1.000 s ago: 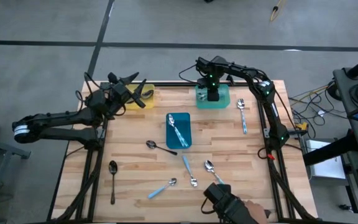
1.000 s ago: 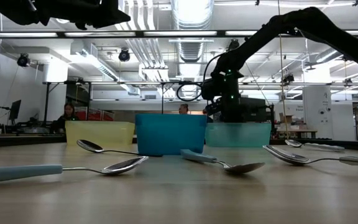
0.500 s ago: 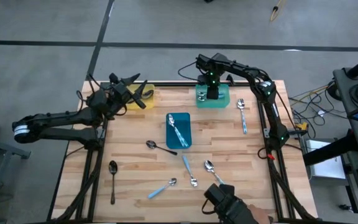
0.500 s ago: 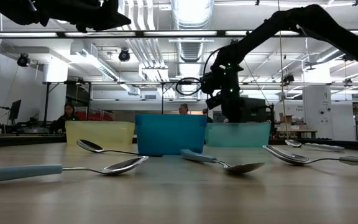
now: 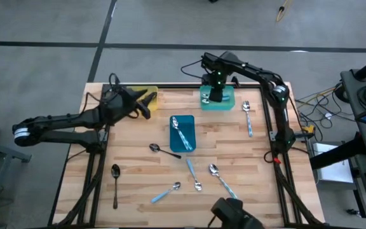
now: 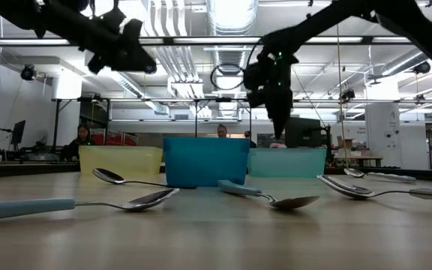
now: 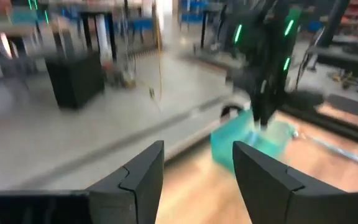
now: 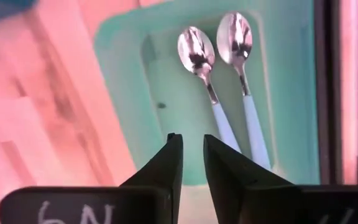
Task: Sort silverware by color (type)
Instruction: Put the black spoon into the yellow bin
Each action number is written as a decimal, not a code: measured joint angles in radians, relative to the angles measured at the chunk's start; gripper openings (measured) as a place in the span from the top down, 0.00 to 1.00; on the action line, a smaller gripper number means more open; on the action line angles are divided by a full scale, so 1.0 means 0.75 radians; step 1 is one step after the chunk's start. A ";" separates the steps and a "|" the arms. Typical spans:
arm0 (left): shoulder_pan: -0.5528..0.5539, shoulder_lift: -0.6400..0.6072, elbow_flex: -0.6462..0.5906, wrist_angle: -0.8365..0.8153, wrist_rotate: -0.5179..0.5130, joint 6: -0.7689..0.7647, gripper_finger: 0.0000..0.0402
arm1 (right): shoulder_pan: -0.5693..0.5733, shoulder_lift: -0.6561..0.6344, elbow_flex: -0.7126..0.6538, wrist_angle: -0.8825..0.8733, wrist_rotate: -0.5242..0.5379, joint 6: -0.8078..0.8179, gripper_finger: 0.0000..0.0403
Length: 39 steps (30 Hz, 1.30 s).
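My right gripper (image 5: 216, 97) hangs over the teal tray (image 5: 229, 103), fingers pointing down and slightly open (image 8: 192, 155), empty. Two spoons with light blue handles (image 8: 219, 112) (image 8: 250, 118) lie flat in that tray (image 8: 117, 81). My left gripper (image 5: 146, 105) is open and empty (image 7: 197, 168), beside the yellow tray (image 5: 150, 91). A silver spoon lies in the blue tray (image 5: 174, 146). On the tabletop lie black spoons (image 5: 115, 184) (image 5: 164, 150) and blue-handled spoons (image 5: 191, 170) (image 5: 221, 178) (image 5: 165, 193) (image 5: 248, 119).
The three trays stand in a row along the far half of the table, seen in the low view as yellow (image 6: 118, 160), blue (image 6: 205, 161) and teal (image 6: 287, 161). A dark object (image 5: 230, 213) shows at the near edge. Bare wood lies between the scattered spoons.
My right gripper has risen straight up from inside the teal tray. My left arm has swung and dipped, its gripper still by the yellow tray. The dark object and hand at the near edge have drawn back.
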 joint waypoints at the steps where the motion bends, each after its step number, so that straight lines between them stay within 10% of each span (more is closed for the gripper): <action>1: -0.006 -0.001 0.000 -0.053 0.007 -0.057 0.57 | 0.007 -0.022 -0.004 0.003 -0.001 -0.001 0.88; 21: -0.324 0.218 0.487 -1.380 0.360 -0.904 0.58 | 0.195 -0.758 -0.713 0.864 -0.136 0.035 0.89; 39: -0.811 0.412 0.521 -1.585 0.656 -1.656 0.58 | 0.380 -1.210 -1.298 1.654 -0.136 0.043 0.89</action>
